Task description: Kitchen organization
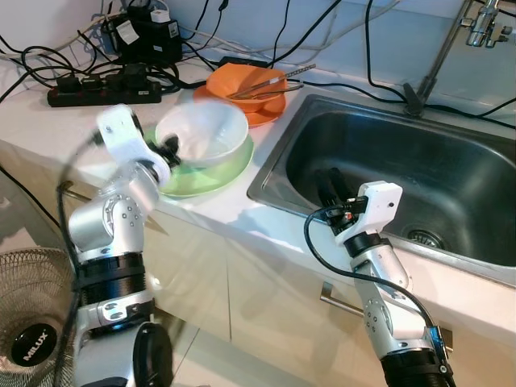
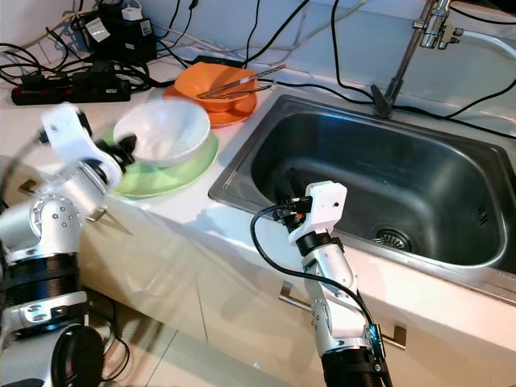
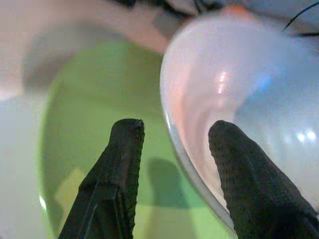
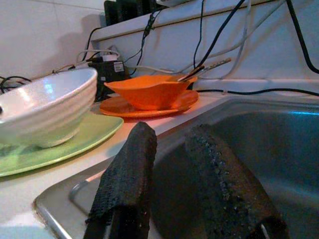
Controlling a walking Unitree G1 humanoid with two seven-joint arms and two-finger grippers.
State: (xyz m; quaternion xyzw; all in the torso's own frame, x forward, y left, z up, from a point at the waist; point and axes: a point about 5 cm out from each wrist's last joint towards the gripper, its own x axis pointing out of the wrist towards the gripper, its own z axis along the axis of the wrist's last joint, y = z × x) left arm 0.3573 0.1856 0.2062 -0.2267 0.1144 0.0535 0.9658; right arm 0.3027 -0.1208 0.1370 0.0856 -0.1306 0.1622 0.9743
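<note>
Counting from my head camera: two bowls, two plates, one sink. One white bowl (image 1: 203,133) sits on a green plate (image 1: 211,176); at its 1 o'clock an orange bowl (image 1: 246,85) on an orange plate (image 1: 260,114) holds metal utensils (image 1: 270,81). My left gripper (image 3: 174,149) stands moderately open, one finger (image 3: 124,149) outside the white bowl's rim, the other inside, astride it without clenching. My right gripper (image 4: 172,164) hangs released, narrowly parted and empty, over the sink (image 1: 419,173) edge at 3 o'clock.
</note>
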